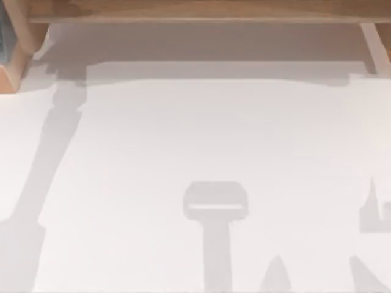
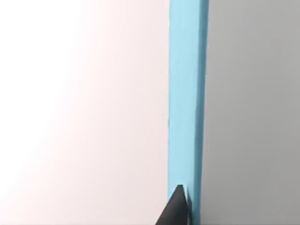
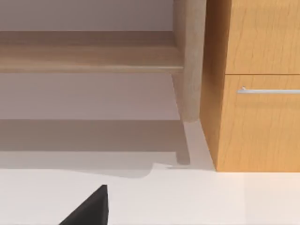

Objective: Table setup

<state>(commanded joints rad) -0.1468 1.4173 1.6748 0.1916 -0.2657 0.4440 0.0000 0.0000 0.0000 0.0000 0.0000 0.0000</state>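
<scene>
**Desk:** The table, white and unmarked, spreads across the top view beneath a wooden shelf along its far edge. What are you doing there?

**Me:** I am at the start, I judge. Nothing stands on the table to set out, and grey shadows of my arms and the camera rig lie across it. My left gripper shows as one dark fingertip in the left wrist view, close against a light blue upright panel. My right gripper shows as a dark tip in the right wrist view, low above the white top. I cannot tell whether either one is spread or closed.

**Desk:** How would you do this step well?

**Me:** Move slowly and bring both arms in over the middle of the table, where the top camera can follow them, before reaching for anything. The left arm should draw away from the blue panel first, since it sits so near.

**Desk:** What stands in the way?

**Me:** On the right, a wooden cabinet with a metal drawer handle stands at the table's edge, beside a pale post holding up the shelf. Both could catch a wide swing. The shelf's shadow darkens the far strip of the table.
</scene>
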